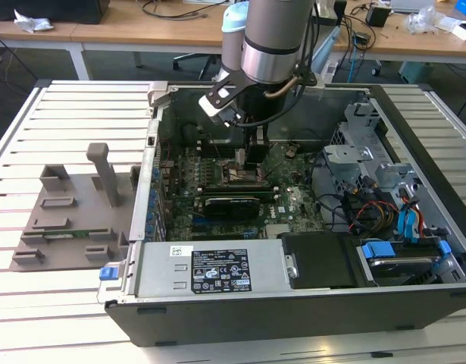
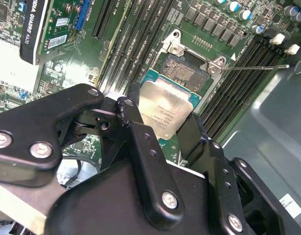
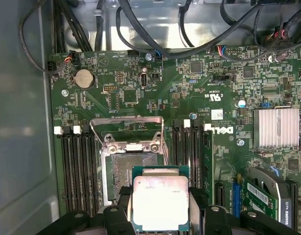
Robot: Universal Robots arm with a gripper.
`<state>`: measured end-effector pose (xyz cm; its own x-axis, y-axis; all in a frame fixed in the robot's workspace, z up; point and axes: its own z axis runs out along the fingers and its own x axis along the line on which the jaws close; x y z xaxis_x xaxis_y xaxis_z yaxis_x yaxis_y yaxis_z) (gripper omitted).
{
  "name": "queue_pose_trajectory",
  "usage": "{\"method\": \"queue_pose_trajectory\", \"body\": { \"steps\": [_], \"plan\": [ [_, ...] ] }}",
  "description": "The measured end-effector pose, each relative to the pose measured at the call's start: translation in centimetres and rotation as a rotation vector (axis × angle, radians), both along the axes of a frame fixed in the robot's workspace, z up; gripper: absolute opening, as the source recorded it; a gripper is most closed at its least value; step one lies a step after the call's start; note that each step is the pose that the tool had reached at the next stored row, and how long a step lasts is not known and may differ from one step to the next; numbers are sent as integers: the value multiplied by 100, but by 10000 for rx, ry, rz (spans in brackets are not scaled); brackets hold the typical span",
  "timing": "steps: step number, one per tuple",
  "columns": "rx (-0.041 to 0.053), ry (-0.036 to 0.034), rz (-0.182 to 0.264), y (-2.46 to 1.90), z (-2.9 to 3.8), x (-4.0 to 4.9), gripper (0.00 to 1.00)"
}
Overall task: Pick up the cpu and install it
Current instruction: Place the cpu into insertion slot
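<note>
The cpu (image 3: 160, 203) (image 2: 167, 107) is a small silvery square chip with a green rim, and my gripper (image 3: 160, 205) (image 2: 162, 120) is shut on its two opposite edges with its black fingers (image 2: 128, 110). It hangs low over the motherboard, overlapping one side of the open socket (image 3: 133, 169) (image 2: 185, 72). The socket's metal frame (image 3: 127, 128) is swung up and its thin lever (image 2: 253, 67) sticks out sideways. In the exterior view the gripper (image 1: 255, 155) reaches down into the open computer case (image 1: 240, 334), right above the socket (image 1: 244, 176).
Memory slots (image 3: 77, 166) flank the socket on both sides. A graphics card (image 1: 233, 205) and a finned heatsink (image 3: 276, 128) lie close by. Cables and a drive cage (image 1: 384, 197) crowd the exterior view's right. A grey plastic tray (image 1: 73, 220) rests on the slatted table at the exterior view's left.
</note>
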<state>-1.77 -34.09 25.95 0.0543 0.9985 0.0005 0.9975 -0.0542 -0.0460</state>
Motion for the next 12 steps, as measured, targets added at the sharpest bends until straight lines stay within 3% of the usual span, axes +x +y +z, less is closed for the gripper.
{"method": "queue_pose_trajectory", "body": {
  "steps": [12],
  "plan": [
    [-1,0,0,0,-54,0,55]
  ]
}}
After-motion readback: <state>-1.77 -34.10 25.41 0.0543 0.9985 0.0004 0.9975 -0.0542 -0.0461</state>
